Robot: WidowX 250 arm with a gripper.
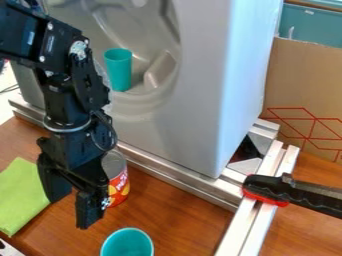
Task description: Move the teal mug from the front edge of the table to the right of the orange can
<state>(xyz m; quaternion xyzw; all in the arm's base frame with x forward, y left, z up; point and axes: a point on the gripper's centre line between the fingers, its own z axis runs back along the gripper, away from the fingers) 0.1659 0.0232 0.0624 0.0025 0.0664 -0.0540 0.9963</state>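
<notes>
In front of big grey drum unit (200, 115), over tabletop (184, 220), see gripper (70, 211) w/ fingers spread, nothing btwn; between green cloth (20, 195) and, just beside, red-labelled can (117, 181), w/ teal cup (127, 244) nearby. Prob. pre-grasp; nxt calls for lining up w/ can or cup, approx. centred.

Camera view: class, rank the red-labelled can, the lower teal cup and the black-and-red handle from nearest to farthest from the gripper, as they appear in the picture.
1. Red-labelled can: just right of the gripper, partly hidden behind it.
2. Lower teal cup: below and to the right, at the bottom edge.
3. Black-and-red handle: far over on the right.
</notes>
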